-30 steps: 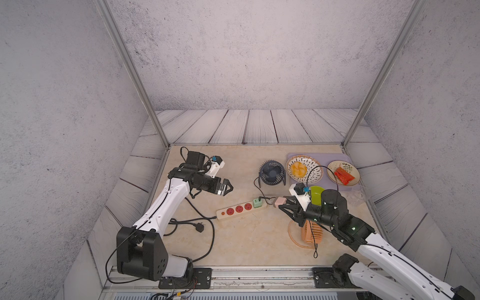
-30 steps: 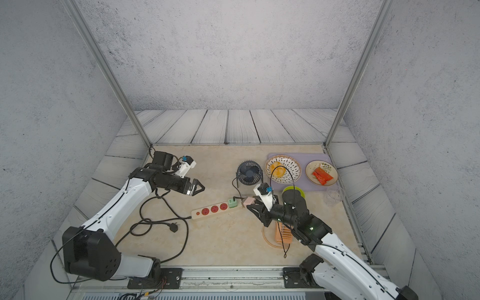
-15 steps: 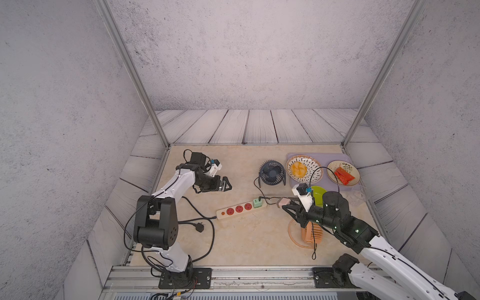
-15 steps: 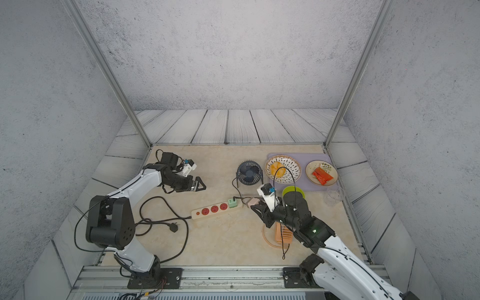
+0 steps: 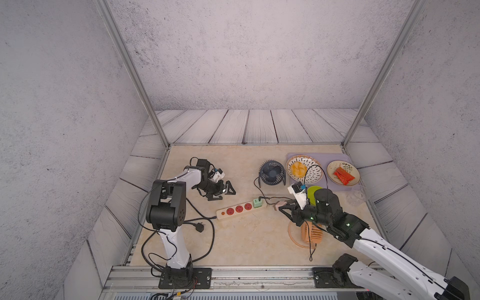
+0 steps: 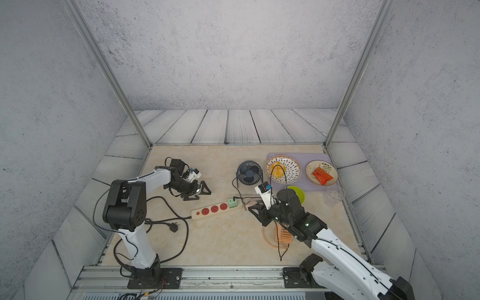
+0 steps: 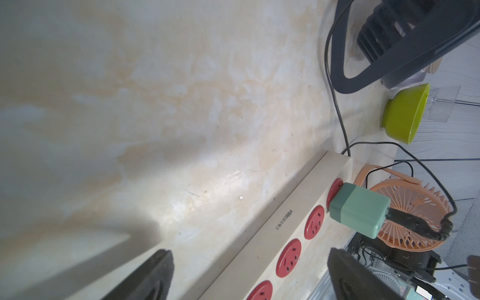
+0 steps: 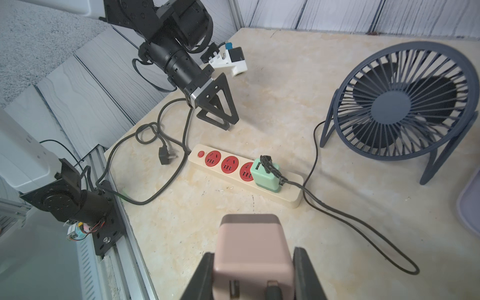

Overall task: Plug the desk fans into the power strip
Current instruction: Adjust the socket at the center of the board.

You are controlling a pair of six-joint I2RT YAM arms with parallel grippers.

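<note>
The cream power strip [image 5: 240, 209] [image 8: 233, 166] lies mid-table with three red sockets free. A green adapter [image 5: 257, 202] [image 7: 359, 213] sits in its end socket, and its black cord runs to the upright dark blue desk fan [image 5: 272, 172] [image 8: 400, 106]. My right gripper [image 5: 281, 207] [image 8: 253, 262] is shut on a pink adapter [image 5: 278, 205] [image 8: 250, 246], just off the strip's end by the green adapter. An orange fan [image 5: 311, 233] stands upright under that arm. My left gripper [image 5: 226, 196] [image 7: 249, 275] stands open and empty, low over the table behind the strip.
A lilac tray [image 5: 361, 185] at the back right carries two plates of food. A green bowl [image 5: 313, 191] and a clear cup [image 6: 335, 194] stand in front of it. The strip's black cord and loose plug [image 5: 199, 227] trail around the left arm's base.
The left arm has folded up, with its elbow risen and its open gripper sunk well down toward the table. The right gripper with the pink adapter has barely moved.
</note>
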